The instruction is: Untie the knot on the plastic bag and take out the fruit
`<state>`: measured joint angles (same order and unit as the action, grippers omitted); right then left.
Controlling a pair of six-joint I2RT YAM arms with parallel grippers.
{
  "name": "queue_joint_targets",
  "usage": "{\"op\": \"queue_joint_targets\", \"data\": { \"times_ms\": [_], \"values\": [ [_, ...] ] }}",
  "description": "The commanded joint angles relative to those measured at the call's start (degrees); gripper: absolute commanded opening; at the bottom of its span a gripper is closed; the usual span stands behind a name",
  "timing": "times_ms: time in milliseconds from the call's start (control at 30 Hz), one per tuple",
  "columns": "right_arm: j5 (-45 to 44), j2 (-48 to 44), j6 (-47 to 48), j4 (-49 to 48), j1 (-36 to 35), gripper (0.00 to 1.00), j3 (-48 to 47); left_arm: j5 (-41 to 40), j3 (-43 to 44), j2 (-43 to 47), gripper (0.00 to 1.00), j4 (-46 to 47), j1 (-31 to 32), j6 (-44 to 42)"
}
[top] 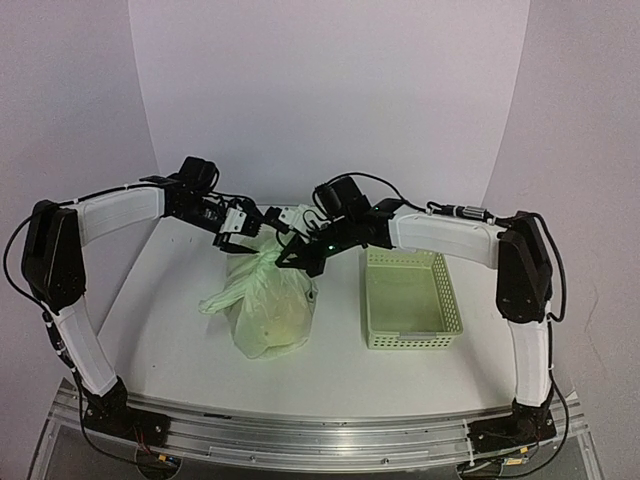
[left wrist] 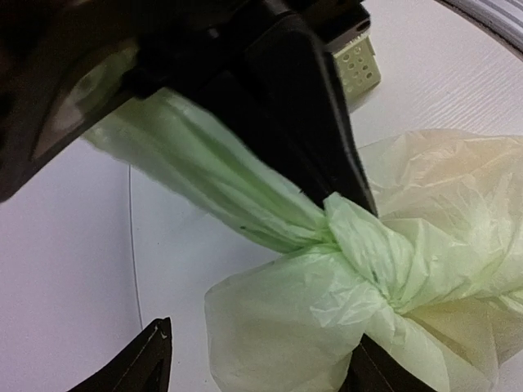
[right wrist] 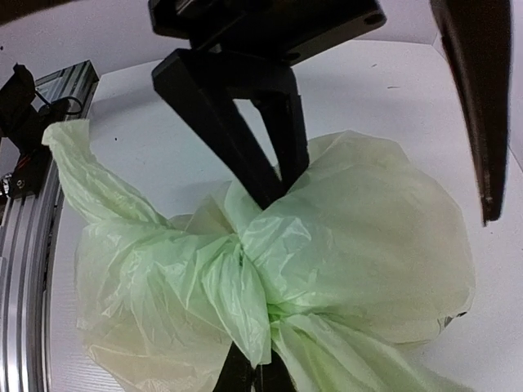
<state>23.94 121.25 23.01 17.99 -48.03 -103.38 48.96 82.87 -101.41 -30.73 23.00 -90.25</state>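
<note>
The right hand (right wrist: 249, 376) is pinched fully closed on a twisted strand of pale green plastic, right where it runs out of the knot (right wrist: 245, 278). In the left wrist view its black fingers taper to a point against the upper edge of the knot, with the strand stretched taut behind them.

The left hand (left wrist: 261, 347) stands wide apart and holds nothing. It straddles the knot from the opposite side. In the right wrist view one of its fingers (right wrist: 245, 147) comes down onto the crumpled plastic just behind the knot, and the other hangs well clear to the side.

The knot is a small bunched lump lifted between the two hands, at the top of the plastic bag (top: 270, 310). Beneath the knot the bag swells into a rounded sack resting on the white surface (top: 170, 330). What it holds shows only as a pale yellowish mass through the thin film, and I cannot make out single pieces. A loose ear of plastic (top: 215, 300) trails from the knot's side towards the left arm, sticking out above the surface.

On the knot's other side, towards the right arm and apart from the bag, sits a pale green lattice basket (top: 410, 340), upright. Nearer than the knot, at the surface's near edge, runs the metal rail (top: 300, 435) that carries both arm bases.
</note>
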Motion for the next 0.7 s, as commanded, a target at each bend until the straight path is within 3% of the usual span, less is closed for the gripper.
{"op": "queue_joint_targets", "data": {
  "times_ms": [0, 200, 467, 667],
  "values": [
    [4.3, 1.1, -0.8, -6.8, 1.3, 0.0, -2.1, -0.1, -2.4, 2.5, 0.66, -6.4, 0.4, -9.5],
    [3.9, 1.7, -1.1, -7.7, 1.8, 0.0, -2.6, 1.0, -3.1, 2.2, 0.56, -5.9, 0.4, -7.5],
    [3.8, 0.7, -1.5, -8.6, 2.0, 0.0, -0.9, -2.3, -5.4, 2.2, 0.02, 3.5, 0.5, 1.3],
    [0.5, -6.3, -5.5, -13.8, 5.3, 0.0, 10.6, -6.7, -3.7, 3.1, 0.0, 4.4, -1.7, 8.0]
  ]
}}
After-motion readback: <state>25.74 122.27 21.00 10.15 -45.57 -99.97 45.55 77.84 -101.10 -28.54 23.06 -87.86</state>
